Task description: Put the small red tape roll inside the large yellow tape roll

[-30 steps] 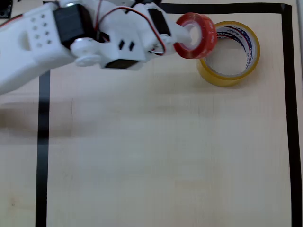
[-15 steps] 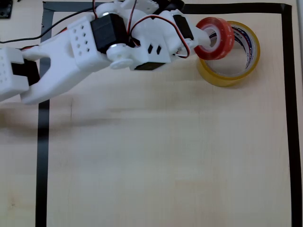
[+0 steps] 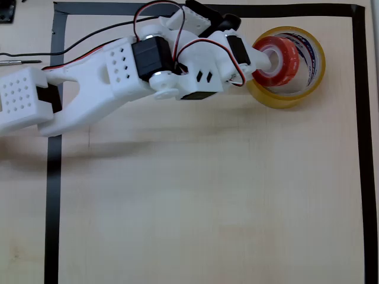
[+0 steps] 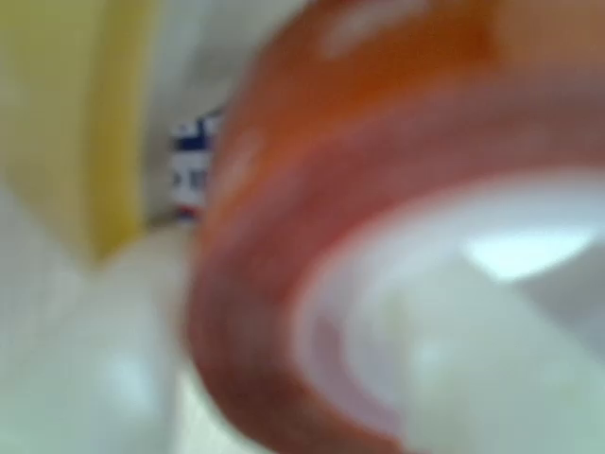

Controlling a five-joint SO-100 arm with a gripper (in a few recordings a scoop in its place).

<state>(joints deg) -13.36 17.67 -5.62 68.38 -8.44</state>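
The small red tape roll (image 3: pixel 278 60) is held on its side over the hole of the large yellow tape roll (image 3: pixel 308 89), which lies flat near the table's top right in the overhead view. My gripper (image 3: pixel 269 59) is shut on the red roll, with one finger through its white core. Up close in the wrist view, the red roll (image 4: pixel 312 246) is a blur across the frame, with the yellow roll's wall (image 4: pixel 85 123) and its striped core behind it on the left.
Black tape lines (image 3: pixel 359 148) frame the pale wooden work area. My white arm (image 3: pixel 118 83) stretches in from the left edge, and thin cables (image 3: pixel 23 56) lie at the top left. The lower half of the table is bare wood.
My arm has carried the red roll to the right, from beside the yellow roll's left rim to over its hole. The yellow roll has stayed in place.
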